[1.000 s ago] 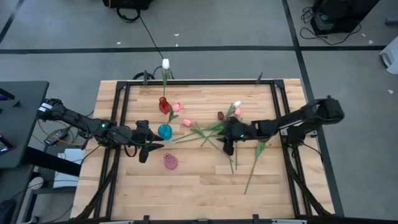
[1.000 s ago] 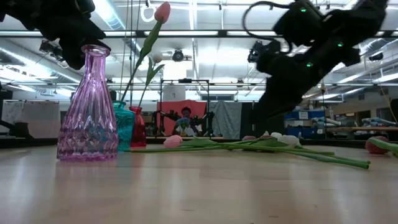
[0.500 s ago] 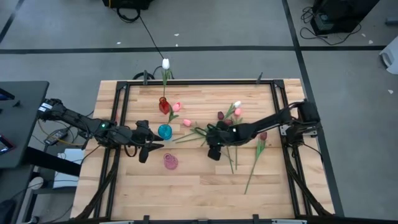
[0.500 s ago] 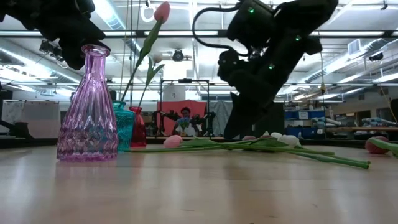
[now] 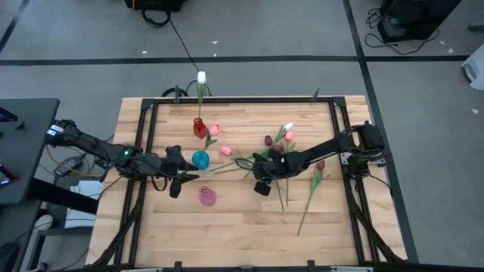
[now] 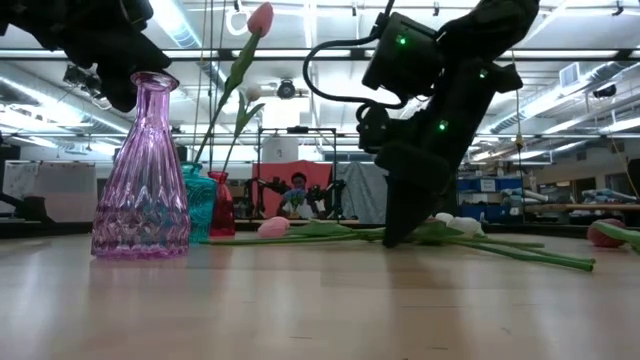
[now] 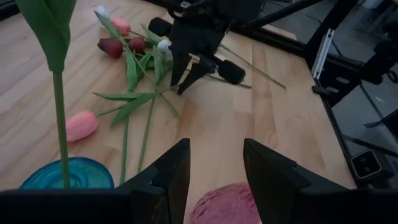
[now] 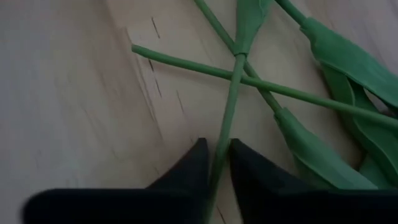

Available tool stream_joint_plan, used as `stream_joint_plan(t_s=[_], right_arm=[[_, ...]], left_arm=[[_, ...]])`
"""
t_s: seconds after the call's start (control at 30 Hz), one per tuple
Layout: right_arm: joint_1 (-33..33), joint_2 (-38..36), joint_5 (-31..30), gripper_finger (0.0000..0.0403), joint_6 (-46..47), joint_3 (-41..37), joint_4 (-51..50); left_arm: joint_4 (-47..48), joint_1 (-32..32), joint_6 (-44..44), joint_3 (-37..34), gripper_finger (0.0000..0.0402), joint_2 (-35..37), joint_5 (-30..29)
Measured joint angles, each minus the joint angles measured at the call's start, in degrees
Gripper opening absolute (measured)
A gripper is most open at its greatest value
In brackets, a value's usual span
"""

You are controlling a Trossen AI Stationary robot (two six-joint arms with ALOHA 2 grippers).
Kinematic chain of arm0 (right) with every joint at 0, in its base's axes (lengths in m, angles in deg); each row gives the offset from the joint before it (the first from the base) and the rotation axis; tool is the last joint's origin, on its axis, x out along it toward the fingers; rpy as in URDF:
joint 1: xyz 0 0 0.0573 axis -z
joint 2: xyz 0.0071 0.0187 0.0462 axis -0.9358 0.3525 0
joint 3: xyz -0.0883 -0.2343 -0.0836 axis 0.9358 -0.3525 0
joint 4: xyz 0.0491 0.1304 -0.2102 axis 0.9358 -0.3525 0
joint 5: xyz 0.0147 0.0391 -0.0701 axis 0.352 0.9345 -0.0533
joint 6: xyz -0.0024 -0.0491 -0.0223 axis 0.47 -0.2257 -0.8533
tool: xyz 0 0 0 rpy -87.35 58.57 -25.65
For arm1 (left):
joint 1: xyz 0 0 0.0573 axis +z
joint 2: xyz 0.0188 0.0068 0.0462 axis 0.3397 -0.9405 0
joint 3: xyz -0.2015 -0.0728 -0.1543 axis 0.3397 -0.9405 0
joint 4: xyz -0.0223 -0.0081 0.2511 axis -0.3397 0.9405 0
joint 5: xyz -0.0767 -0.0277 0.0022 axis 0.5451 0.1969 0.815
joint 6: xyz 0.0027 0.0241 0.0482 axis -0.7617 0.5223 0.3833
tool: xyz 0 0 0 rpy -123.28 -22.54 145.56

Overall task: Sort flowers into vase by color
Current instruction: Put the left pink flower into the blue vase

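Several tulips (image 5: 280,155) with white, pink and dark red heads lie in a loose heap right of the table's middle. A white tulip (image 5: 201,77) stands in the red vase (image 5: 199,128), and a pink tulip (image 5: 215,130) stands in the blue vase (image 5: 200,159). The pink vase (image 5: 207,196) is empty. My right gripper (image 5: 252,169) is down at the heap's left end, shut on one green stem (image 8: 231,93). My left gripper (image 5: 181,180) hovers open and empty left of the blue vase, above the pink vase (image 7: 227,202). My right gripper pinches a thin green tulip stem (image 8: 219,158) between its two fingers (image 8: 189,171), well away from the flower head. The fingers come from above, slanting down, and lie roughly along the stem. The stem lies on the table, crossing another stem (image 8: 273,87).
The three vases stand close together left of the table's middle. A black frame (image 5: 147,128) runs along the table's left, far and right sides. Bare wood lies toward the near edge (image 5: 242,234). A person (image 6: 297,190) sits in the room far beyond the table.
My right gripper has gone toward the table's left edge along the heap and come down onto the stems near the table top. The flowers and vases have stayed where they were.
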Motion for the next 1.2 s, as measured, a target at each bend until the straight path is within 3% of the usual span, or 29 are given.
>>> stream_joint_plan(t_s=[0.1,0.3,0.43,0.53,0.67,0.83,0.9,1.2], right_arm=[[0.02,-0.18,-0.01,0.0019,-0.04,-0.05,-0.36],[0.24,-2.28,-0.23,0.0021,0.09,-0.29,-0.58],[0.08,-8.57,-4.86,0.0011,1.76,1.53,-3.95],[-0.88,-14.97,-12.18,0.0012,2.29,1.93,-5.16],[-2.36,-23.11,-16.82,0.0012,-2.69,2.23,1.28],[-4.90,-26.33,-22.70,0.0012,-14.71,2.20,15.31],[-5.30,-26.06,-22.09,0.0012,-19.09,2.20,22.44],[-3.84,-16.85,-7.51,0.0012,-26.76,2.20,50.88]], left_arm=[[-0.46,0.01,1.59,0.00,0.0154,-0.04,-0.29],[-2.53,0.02,9.26,0.00,0.0154,-0.07,0.37],[-5.26,0.00,14.38,0.00,0.0154,-0.18,2.27],[-7.91,0.00,16.53,0.00,0.0154,-0.22,2.32],[-12.62,0.00,19.82,0.00,0.0154,-0.23,2.25],[-16.43,0.00,22.98,0.00,0.0154,-0.24,2.32],[-17.26,0.02,24.86,0.00,0.0154,-0.24,2.32],[-22.82,0.17,30.56,0.02,0.0154,-0.24,2.23]])
